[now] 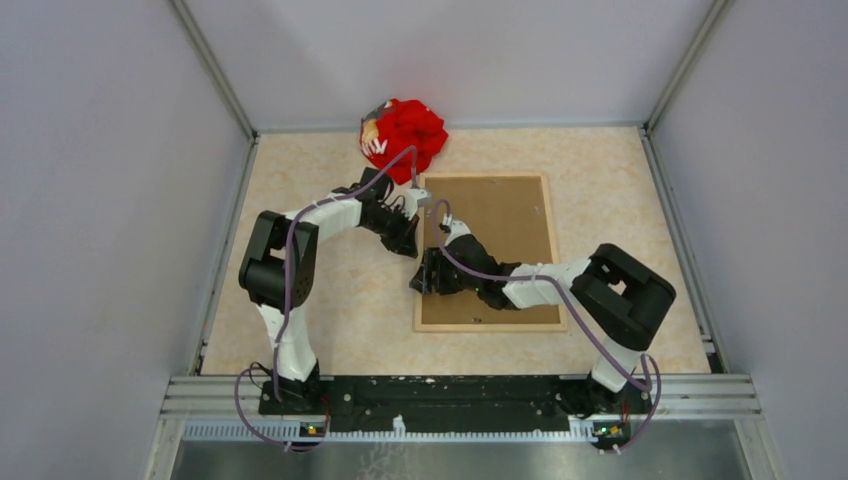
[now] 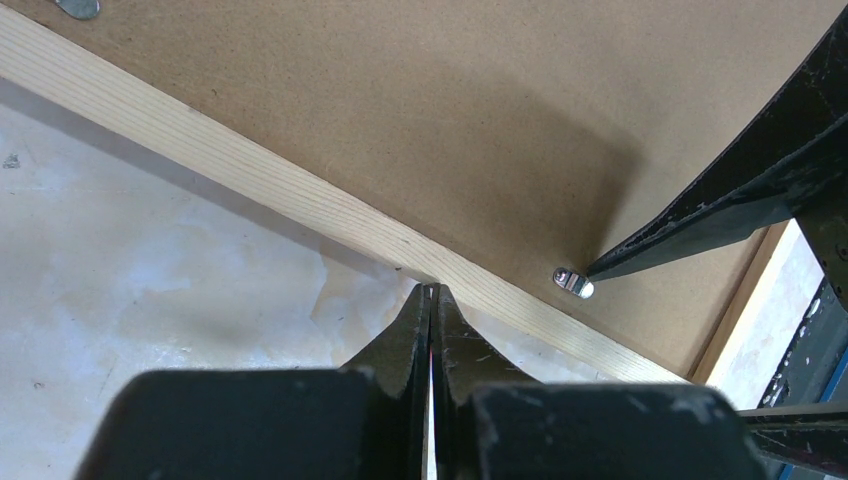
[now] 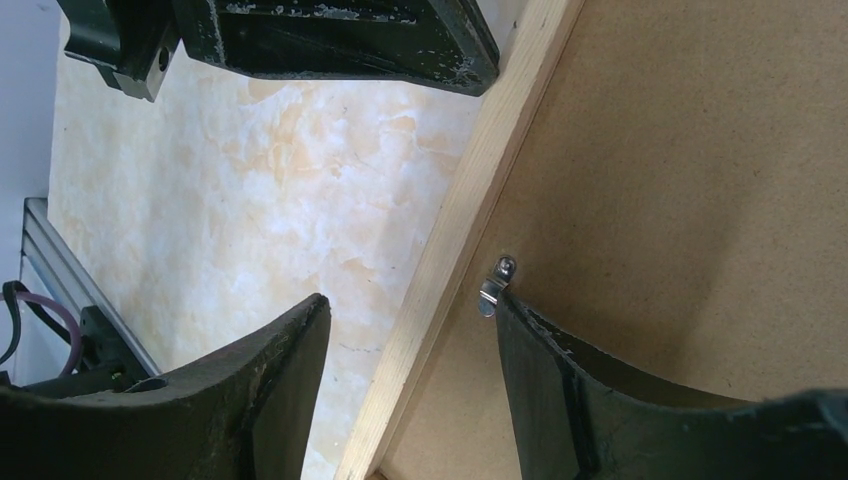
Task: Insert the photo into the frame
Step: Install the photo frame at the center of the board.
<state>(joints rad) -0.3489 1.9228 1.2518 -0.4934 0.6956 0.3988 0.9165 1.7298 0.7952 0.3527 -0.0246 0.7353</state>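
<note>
The two arms are fixed at the near edge of the table, and both reach in toward the middle. With the far wall as 12 o'clock, the frame lies flat a little toward 3 o'clock from the table's middle. Its back faces up, and a brown board sits inside the pale wood.

The right gripper is the nearer one. It is over the frame's 9 o'clock side. Its fingers are spread apart, one on each side of the wood strip. One finger is over the bare table. The other is over the brown board, with its tip right at a small metal clip.

Just beside it, toward 11 o'clock, is the left gripper. Its two fingers are pressed together with nothing between them. Their tips point at the outer edge of the same wood strip.

At the far edge of the table, near 11 o'clock, lies a crumpled red cloth, just beyond the frame's far left corner.
</note>
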